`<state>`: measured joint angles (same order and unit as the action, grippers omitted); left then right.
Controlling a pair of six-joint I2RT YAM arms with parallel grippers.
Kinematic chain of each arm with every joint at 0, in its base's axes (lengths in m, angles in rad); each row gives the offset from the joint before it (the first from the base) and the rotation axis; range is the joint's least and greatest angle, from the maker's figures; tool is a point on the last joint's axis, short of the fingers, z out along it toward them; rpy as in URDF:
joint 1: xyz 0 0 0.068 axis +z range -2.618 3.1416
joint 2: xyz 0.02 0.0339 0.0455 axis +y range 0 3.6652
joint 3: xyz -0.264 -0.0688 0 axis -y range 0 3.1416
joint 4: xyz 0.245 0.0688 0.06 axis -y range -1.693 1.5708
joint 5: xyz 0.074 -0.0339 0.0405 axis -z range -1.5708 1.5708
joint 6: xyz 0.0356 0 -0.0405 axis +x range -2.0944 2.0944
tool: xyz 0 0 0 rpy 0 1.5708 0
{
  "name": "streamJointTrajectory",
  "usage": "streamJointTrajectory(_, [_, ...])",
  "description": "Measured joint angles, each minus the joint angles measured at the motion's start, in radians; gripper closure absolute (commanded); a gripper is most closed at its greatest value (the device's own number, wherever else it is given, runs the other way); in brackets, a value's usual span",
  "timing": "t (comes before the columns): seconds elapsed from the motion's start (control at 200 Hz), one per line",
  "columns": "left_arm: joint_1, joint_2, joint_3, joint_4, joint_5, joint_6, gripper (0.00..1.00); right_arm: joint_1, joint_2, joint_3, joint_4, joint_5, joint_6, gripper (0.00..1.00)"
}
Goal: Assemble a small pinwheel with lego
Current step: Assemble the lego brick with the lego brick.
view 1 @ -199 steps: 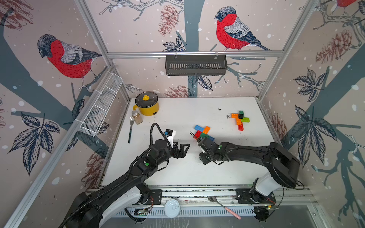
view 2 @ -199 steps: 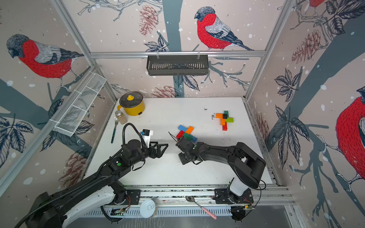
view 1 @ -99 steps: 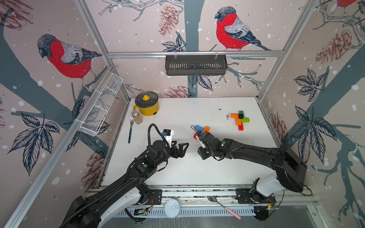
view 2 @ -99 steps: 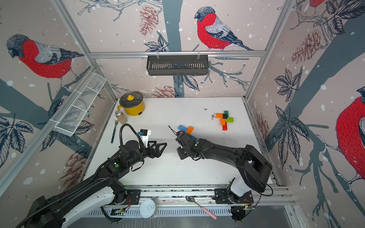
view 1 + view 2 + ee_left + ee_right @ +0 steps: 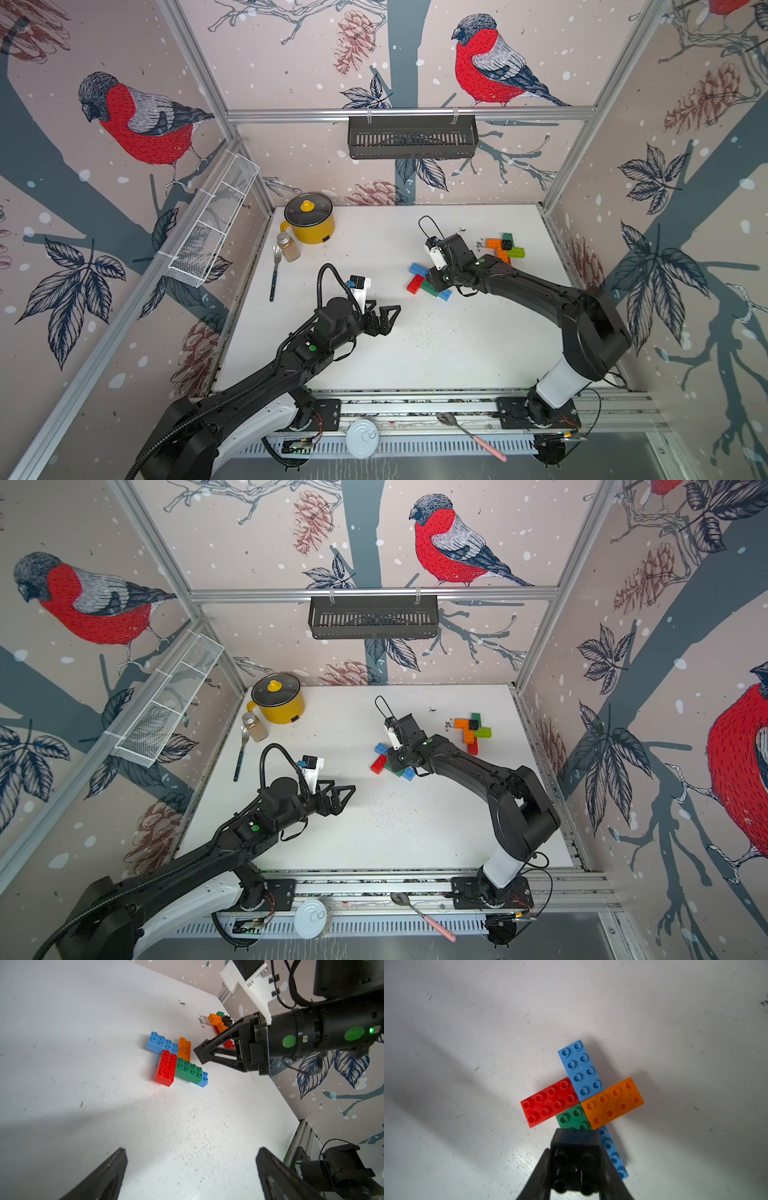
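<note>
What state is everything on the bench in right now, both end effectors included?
Left end effector: open, empty.
Near pinwheel: four arms lying flat, centre uncapped.
Right end effector: shut on black brick.
Black brick: gripped, held over the near pinwheel, not on its centre.
Far pinwheel: assembled, black square on centre.
Pot: lid on.
Jar: upright, capped.
Fork: lying flat.

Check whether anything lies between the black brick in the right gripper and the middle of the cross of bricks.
Nothing visible does. The right gripper holds the black brick over the green brick, near its end. The studs where red, blue, orange and green meet are bare.
</note>
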<state>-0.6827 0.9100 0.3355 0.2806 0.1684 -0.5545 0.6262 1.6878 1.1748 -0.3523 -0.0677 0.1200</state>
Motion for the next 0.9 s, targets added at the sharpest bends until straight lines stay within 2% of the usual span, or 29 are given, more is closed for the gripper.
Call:
streamJointTrajectory(0.23, [0.000,0.022,-0.036,0.048,0.045,0.028,0.03,-0.047,0.131,0.124,-0.062,-0.084,-0.152,0.76])
streamJointTrajectory(0.445, [0.000,0.001,-0.050,0.056,0.125,0.058,0.03,-0.042,0.214,0.214,-0.134,-0.098,-0.227,0.76])
streamJointTrajectory(0.55, [-0.001,-0.010,-0.066,0.083,0.172,0.065,0.03,-0.041,0.224,0.228,-0.158,-0.090,-0.234,0.76])
streamJointTrajectory(0.9, [-0.002,0.014,-0.072,0.085,0.179,0.076,0.03,-0.029,0.244,0.237,-0.161,-0.072,-0.254,0.76])
